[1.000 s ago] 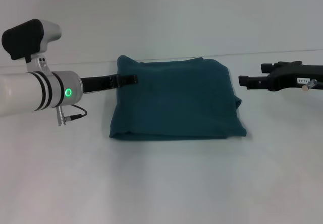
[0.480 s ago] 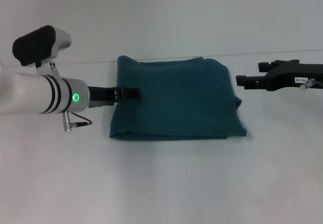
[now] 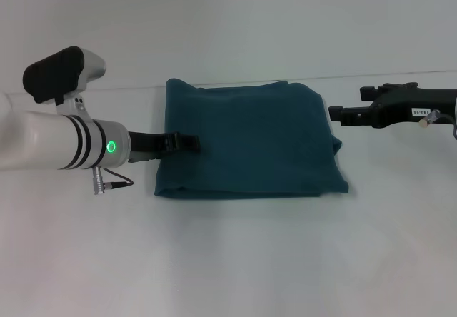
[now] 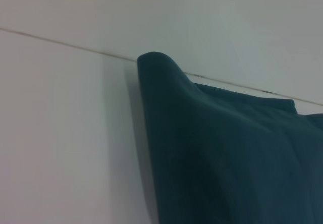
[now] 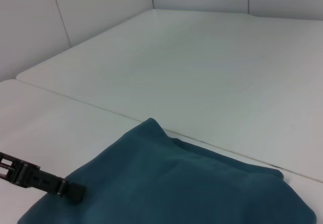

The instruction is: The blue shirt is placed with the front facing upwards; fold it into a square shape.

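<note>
I see the blue shirt (image 3: 250, 140) lying folded into a near-square on the white table (image 3: 228, 260). My left gripper (image 3: 187, 143) rests over its left edge — perhaps smoothing it; my right gripper (image 3: 341, 116) hangs just beside its right edge. The right gripper is open; whether the left one's closed, I can't tell.

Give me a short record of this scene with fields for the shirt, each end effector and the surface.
shirt: blue shirt, folded into a roughly square bundle, lying flat; no lettering showing
left end effector: left end effector over the shirt's left edge, low against the cloth
right end effector: right end effector just off the shirt's right edge, above the table
surface: white table
fold state: looks close to done
</note>
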`<state>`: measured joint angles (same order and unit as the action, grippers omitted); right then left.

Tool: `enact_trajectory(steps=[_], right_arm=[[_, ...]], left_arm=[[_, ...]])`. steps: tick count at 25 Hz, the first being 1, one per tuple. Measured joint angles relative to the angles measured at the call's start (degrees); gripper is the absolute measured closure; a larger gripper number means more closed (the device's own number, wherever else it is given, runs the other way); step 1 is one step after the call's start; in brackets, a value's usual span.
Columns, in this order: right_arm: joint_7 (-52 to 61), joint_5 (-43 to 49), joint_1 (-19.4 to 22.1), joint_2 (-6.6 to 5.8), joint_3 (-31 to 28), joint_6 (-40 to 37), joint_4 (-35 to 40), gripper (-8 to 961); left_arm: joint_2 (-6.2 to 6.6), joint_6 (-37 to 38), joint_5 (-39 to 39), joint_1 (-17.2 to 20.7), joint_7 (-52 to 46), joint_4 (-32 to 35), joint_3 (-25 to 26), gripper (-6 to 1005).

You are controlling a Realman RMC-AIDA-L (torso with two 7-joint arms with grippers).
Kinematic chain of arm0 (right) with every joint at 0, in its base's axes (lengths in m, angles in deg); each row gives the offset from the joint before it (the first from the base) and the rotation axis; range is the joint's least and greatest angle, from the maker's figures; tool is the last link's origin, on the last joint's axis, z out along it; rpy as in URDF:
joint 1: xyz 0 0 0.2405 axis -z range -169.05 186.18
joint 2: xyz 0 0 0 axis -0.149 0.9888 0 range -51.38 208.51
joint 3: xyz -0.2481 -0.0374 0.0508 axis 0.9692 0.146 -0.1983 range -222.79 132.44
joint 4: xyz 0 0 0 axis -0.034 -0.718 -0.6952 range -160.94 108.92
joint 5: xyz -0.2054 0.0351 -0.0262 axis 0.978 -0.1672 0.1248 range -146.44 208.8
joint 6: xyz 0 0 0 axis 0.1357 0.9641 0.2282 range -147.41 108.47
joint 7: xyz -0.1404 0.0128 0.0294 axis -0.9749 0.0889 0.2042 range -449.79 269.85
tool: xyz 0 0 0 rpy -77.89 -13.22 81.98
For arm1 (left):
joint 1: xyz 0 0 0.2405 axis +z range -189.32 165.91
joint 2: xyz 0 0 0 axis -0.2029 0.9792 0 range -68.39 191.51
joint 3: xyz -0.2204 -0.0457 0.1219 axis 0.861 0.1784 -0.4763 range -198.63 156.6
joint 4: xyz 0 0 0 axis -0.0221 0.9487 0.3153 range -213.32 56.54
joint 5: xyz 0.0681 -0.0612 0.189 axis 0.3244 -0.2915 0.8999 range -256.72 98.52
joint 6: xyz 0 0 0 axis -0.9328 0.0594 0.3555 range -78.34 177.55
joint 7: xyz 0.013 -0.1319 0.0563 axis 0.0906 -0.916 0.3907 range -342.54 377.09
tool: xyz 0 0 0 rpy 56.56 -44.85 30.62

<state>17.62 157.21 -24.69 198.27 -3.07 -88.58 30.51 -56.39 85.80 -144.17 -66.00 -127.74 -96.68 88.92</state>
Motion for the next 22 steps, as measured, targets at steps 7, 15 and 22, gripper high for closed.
enact_trajectory(steps=[7, 15, 22], right_arm=[[0.1, 0.0, 0.2, 0.00, 0.0, 0.0, 0.0, 25], [0.1, 0.0, 0.4, 0.00, 0.0, 0.1, 0.0, 25], [0.2, 0.0, 0.4, 0.00, 0.0, 0.1, 0.0, 25]], left_arm=[[-0.66, 0.3, 2.1, 0.2, 0.5, -1.4, 0.0, 287], [-2.23, 0.8, 4.3, 1.4, 0.5, -4.5, 0.0, 551], [-2.98, 2.8, 4.4, 6.3, 0.3, -10.9, 0.0, 695]])
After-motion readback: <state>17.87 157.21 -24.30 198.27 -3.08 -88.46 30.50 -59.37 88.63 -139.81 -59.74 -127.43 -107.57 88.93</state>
